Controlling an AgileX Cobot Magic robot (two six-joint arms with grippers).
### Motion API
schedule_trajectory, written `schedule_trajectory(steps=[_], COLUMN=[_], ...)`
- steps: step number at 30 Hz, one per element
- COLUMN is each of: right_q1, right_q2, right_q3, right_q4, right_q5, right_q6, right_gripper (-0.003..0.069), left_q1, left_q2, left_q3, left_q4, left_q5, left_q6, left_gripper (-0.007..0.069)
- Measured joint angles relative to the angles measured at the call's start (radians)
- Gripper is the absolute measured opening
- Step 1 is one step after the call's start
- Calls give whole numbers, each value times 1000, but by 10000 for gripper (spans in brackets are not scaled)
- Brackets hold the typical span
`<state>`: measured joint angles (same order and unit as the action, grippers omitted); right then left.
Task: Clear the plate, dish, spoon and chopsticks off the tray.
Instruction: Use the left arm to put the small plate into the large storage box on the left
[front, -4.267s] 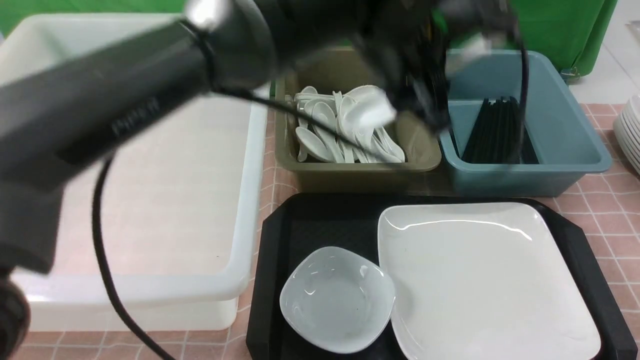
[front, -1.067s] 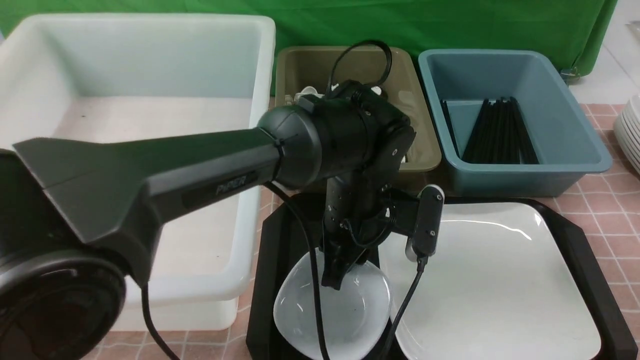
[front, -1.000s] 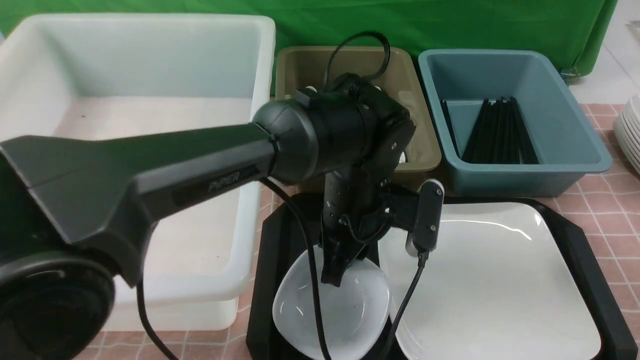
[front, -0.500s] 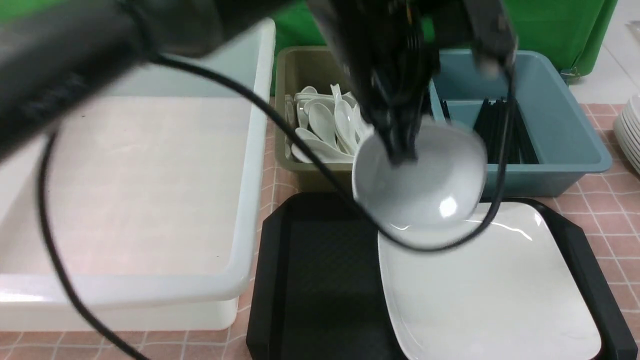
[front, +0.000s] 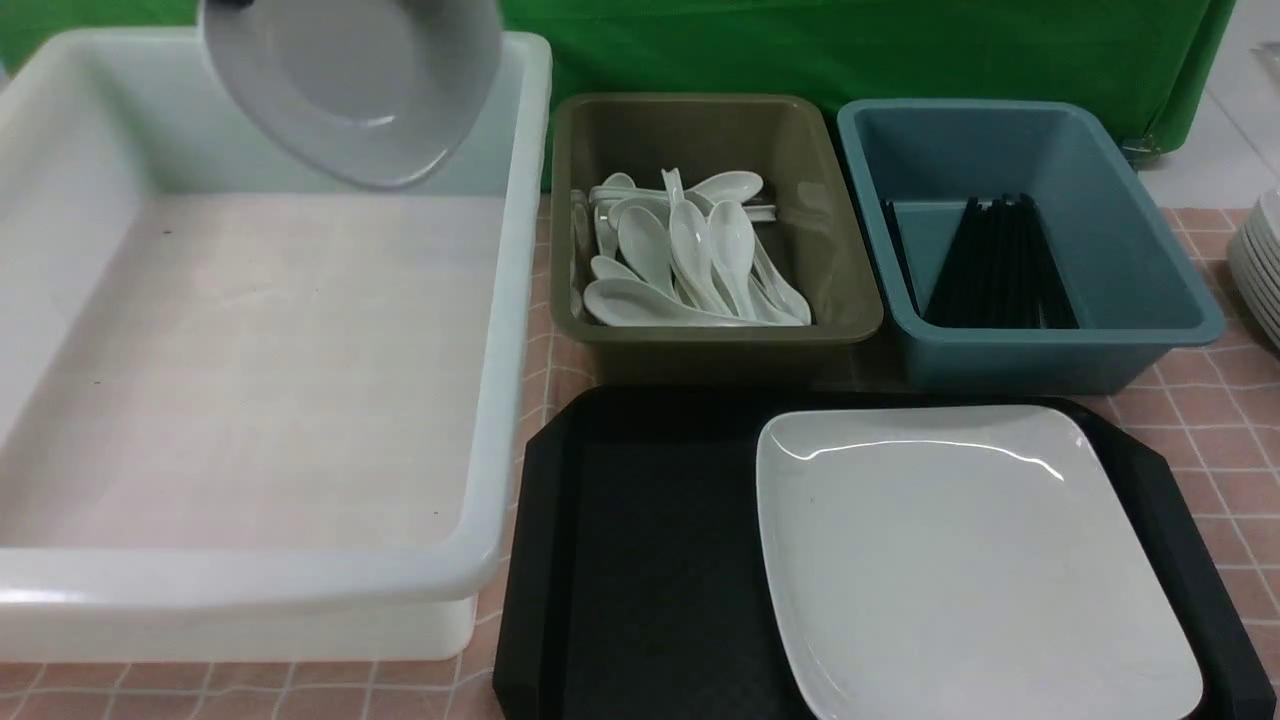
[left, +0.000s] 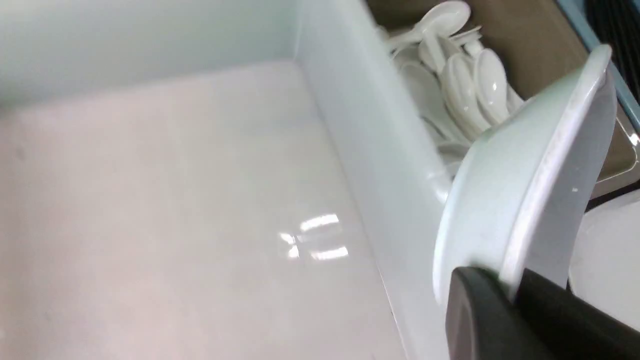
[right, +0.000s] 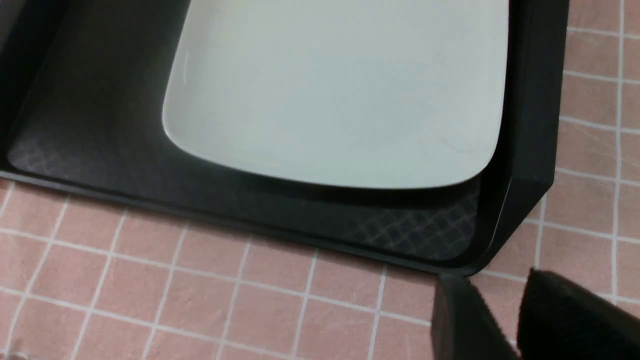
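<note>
My black left gripper (left: 512, 295) pinches the small bluish-white shallow dish (front: 350, 85) over the big white rectangular tub (front: 490, 400), near its far rim.

Green cloth (front: 680, 45) hanging across back, right end gathered in folds. Pale tiled surface (front: 1210, 140) beyond it at far right, thin dark joint lines visible. Tablecloth (front: 1190, 440) underneath — dusty pink, crossed by white grid lines, slightly wavy near centre. Lighting bright; glare spots on glossy surfaces, paired bright streaks (left: 325, 237) reflected in left wrist view. Small metallic clip-like piece (front: 1138, 150) at cloth's lower right — too small to identify.
</note>
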<state>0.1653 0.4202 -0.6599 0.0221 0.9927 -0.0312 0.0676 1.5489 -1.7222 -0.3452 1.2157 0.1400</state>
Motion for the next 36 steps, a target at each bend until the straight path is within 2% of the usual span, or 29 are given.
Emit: schedule_trajectory(steps=[1,2,3,6,8,16,25,30,36], right_q1=[0,0,0,0,0,0,0,0,0], right_q2=[0,0,0,0,0,0,0,0,0], right_q3=[0,0,0,0,0,0,0,0,0], right_q4=[0,0,0,0,0,0,0,0,0], right_q5=[0,-7,-9,-16,-18,-28,-29,-29,-29], right_q6=[0,0,0,0,0,0,0,0,1], right_gripper=[239,239,239,239,239,239,240,239,239], left_q1=[12,106,140,220,239,217,146,129,129], left_q2=[1,13,20,46,67,194,297,324,337], left_q3=[0,120,154,295,364,432,432,432,432], left_q4=[-11,-94,-119,-158,-161,-238,-237,-210,-197], left_q5=[-1,-33,-46,-98,-114,-175,-221,-221,-200], left_q6=[0,-5,-7,-4,19,133,213,218,194], left_gripper=[17,17,17,17,17,17,17,21,85])
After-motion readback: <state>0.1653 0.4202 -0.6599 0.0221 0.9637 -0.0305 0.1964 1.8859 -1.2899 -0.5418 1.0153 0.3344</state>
